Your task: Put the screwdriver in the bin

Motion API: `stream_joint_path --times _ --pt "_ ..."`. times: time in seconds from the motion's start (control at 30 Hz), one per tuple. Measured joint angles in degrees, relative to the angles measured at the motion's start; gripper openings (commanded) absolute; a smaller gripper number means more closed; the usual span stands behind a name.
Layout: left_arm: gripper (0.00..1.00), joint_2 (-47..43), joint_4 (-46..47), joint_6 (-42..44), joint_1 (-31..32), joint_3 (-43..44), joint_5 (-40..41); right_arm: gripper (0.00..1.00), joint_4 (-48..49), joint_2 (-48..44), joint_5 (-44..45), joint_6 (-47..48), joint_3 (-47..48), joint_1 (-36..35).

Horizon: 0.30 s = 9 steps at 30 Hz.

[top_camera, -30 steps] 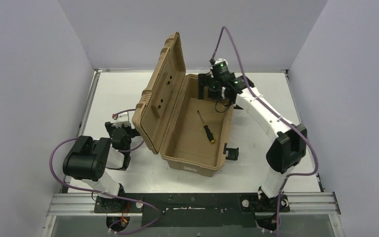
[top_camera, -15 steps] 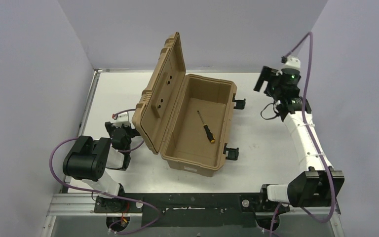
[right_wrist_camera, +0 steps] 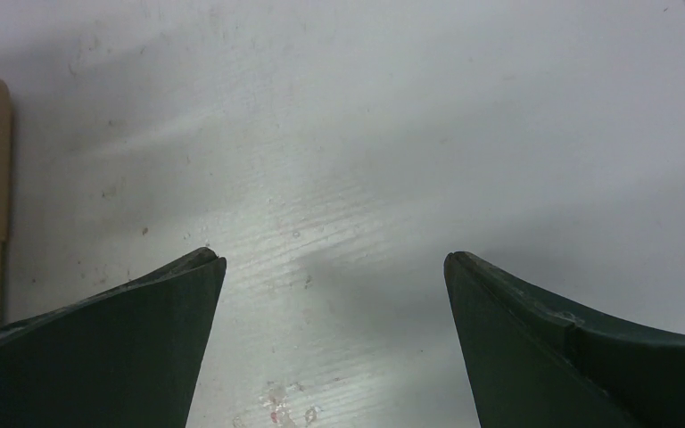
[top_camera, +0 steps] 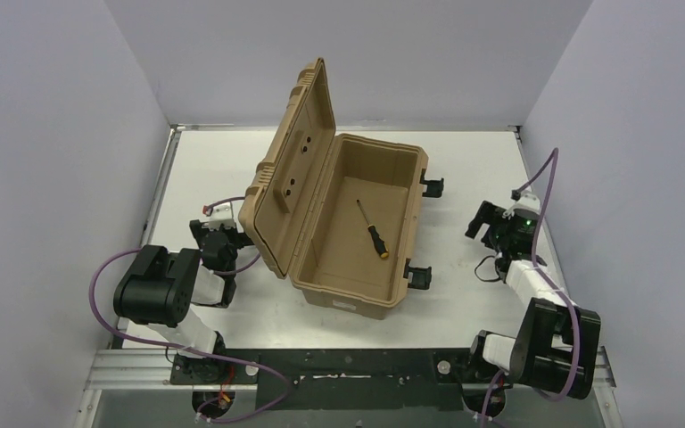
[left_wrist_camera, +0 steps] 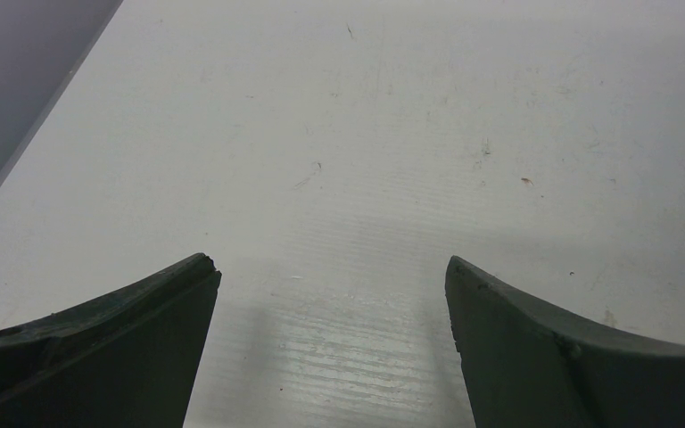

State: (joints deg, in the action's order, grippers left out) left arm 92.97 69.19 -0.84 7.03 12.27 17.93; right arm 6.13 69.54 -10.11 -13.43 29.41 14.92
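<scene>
Only the overhead view showed the screwdriver (top_camera: 373, 230) inside the bin (top_camera: 350, 298). Wrist views showed the left gripper (left_wrist_camera: 328, 260) and right gripper (right_wrist_camera: 332, 257) with jaws spread, the bin mostly cropped.

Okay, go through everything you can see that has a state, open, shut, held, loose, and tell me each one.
bin: open, lid raised.
latches: undone.
screwdriver: lying loose on the bin floor, not held.
left end effector: open, empty.
right end effector: open, empty.

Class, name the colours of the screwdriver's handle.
The screwdriver handle: black with a yellow-orange end, best in the top external view.
</scene>
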Motion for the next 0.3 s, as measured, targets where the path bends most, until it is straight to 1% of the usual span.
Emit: stream_joint_path --times 0.13,0.3 --pt "0.97 0.0 0.0 0.0 0.0 0.0 0.0 1.00 6.7 0.0 -1.0 1.2 -5.3 0.0" --pt "0.97 0.0 0.0 0.0 0.0 0.0 0.0 1.00 12.0 0.6 -2.2 1.9 -7.2 0.0"
